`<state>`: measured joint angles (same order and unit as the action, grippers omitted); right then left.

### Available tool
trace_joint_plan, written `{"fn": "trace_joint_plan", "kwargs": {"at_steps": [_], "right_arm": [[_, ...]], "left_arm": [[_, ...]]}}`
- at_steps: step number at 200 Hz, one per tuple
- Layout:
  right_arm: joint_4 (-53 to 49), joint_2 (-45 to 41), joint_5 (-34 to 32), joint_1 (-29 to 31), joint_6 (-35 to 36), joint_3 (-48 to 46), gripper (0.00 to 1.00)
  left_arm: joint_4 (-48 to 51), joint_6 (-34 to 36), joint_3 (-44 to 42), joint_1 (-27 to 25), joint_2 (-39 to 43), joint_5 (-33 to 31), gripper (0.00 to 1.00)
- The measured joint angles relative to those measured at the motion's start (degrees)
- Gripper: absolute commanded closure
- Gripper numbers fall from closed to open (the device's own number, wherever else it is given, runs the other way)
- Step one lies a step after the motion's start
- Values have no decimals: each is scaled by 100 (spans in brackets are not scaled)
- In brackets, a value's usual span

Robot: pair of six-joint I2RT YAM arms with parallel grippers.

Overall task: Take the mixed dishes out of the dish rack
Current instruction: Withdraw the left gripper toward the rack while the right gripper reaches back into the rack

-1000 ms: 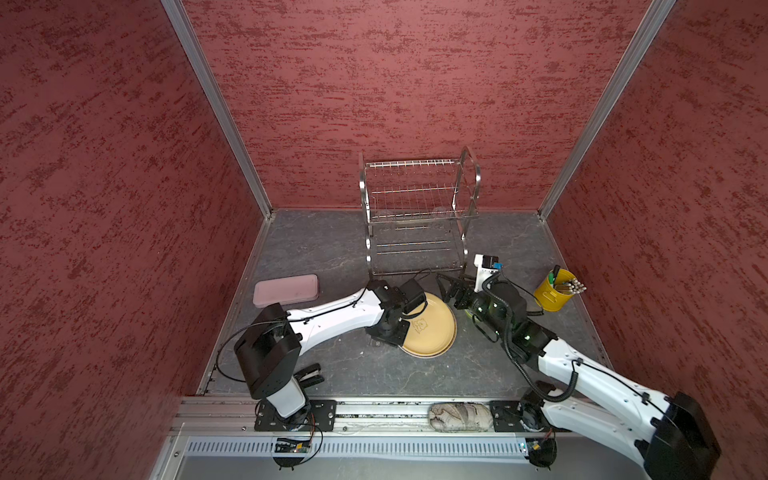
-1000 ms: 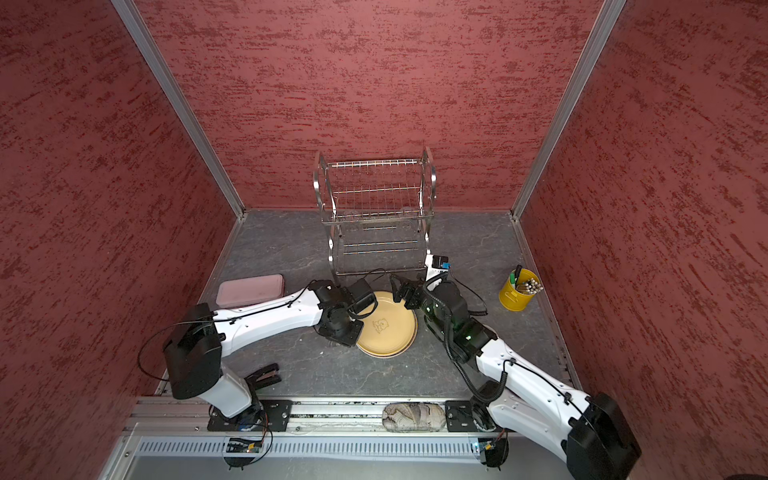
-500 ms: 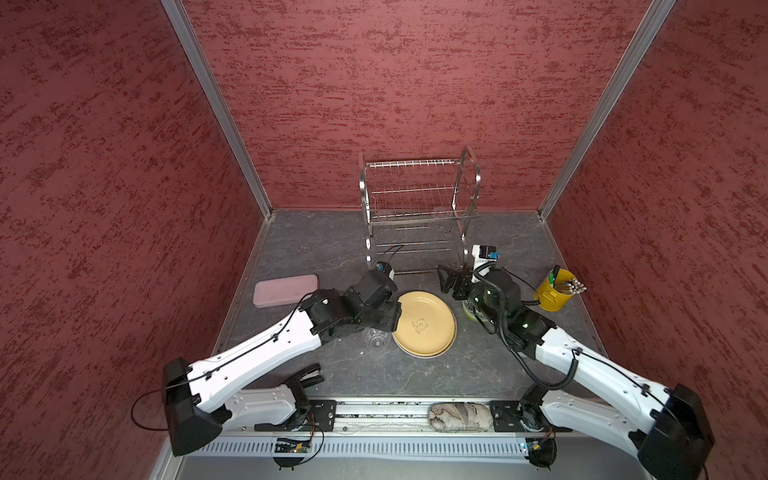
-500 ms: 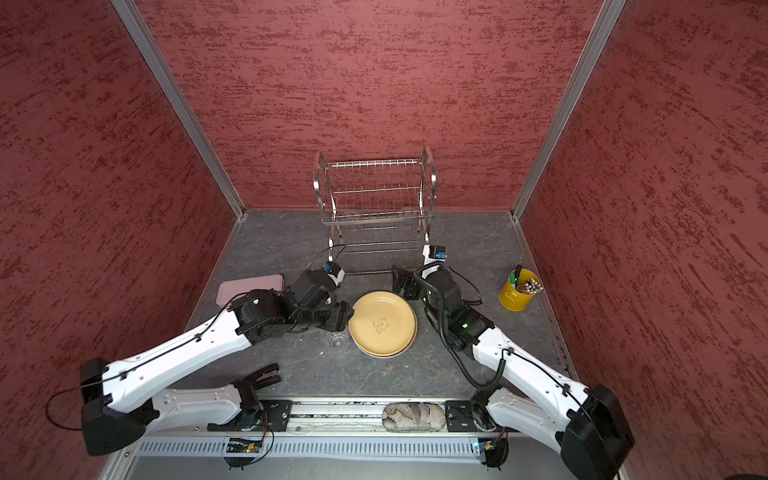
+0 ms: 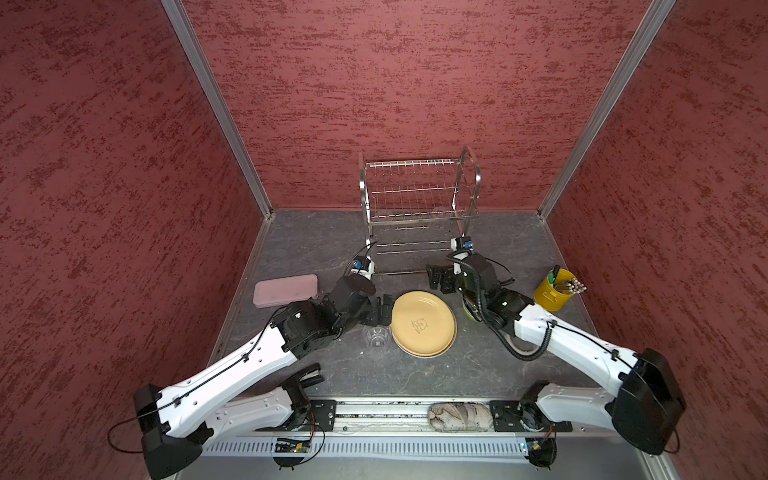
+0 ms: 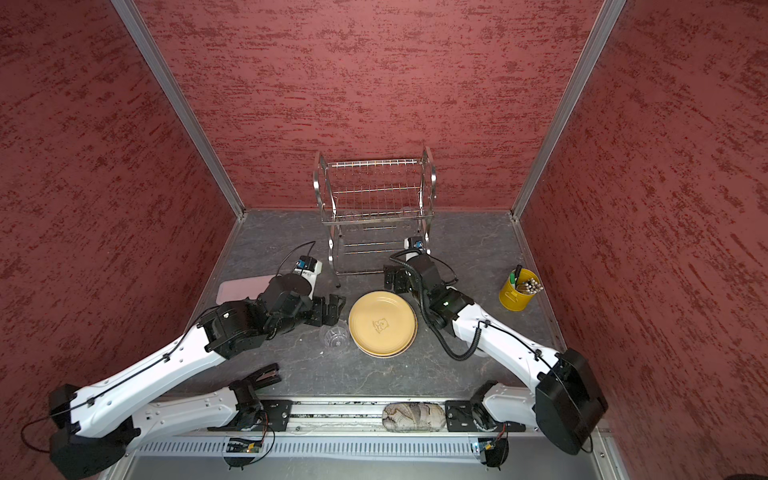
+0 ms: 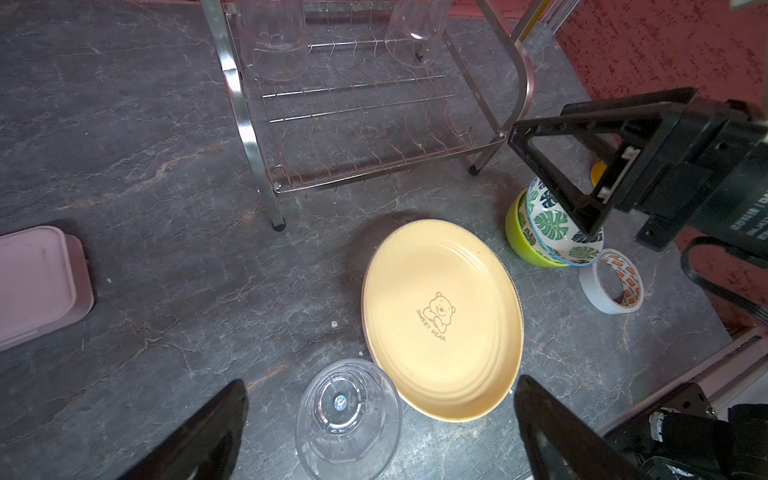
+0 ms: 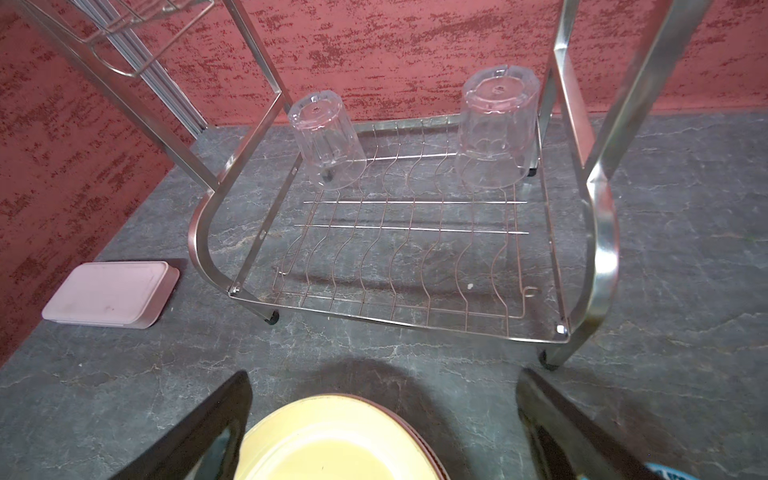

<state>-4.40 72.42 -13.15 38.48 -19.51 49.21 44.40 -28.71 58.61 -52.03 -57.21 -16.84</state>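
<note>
"SWEET BEAR" — under the bear drawing — on tan-yellow plate (image 7: pixel 442 322)

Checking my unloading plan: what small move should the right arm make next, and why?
Probably ease the open, empty right gripper forward toward one of the two upside-down clear tumblers on the lower tier of the dish rack; its fingers face them.

The steel wire dish rack (image 5: pixel 419 199) stands upper centre in both top views, with two clear tumblers (image 8: pixel 326 141) inverted at the back of its lower tier. Below it, the tan-yellow bear plate (image 5: pixel 423 323) lies flat on other plates (image 5: pixel 430 353). A third tumbler (image 5: pixel 376 336) stands upright just to its left. To its right, the green-leaf bowl (image 7: pixel 555 224) nests in the lime-green bowl (image 7: pixel 517 239).
</note>
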Motion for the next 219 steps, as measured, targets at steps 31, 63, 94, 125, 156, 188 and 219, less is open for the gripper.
{"fn": "trace_joint_plan", "kwargs": {"at_steps": [31,63,94,125,156,188,219], "right_arm": [[7,332,-7,0,208,247,1],[33,741,-7,0,396,518,1],[59,1043,2,0,505,673,1],[107,1307,17,0,573,787,1],[133,1425,37,0,627,850,1],[254,1488,46,0,675,859,1],[376,1727,57,0,778,979,1]], "left_arm": [[-120,0,-111,103,9,-42,0],[-260,0,-177,372,17,7,0],[-407,2,-251,546,15,50,0],[-481,7,-258,625,15,120,0],[-522,7,-258,754,-4,153,0],[-562,4,-260,828,-142,131,0],[-597,7,-334,852,-354,94,0]]}}
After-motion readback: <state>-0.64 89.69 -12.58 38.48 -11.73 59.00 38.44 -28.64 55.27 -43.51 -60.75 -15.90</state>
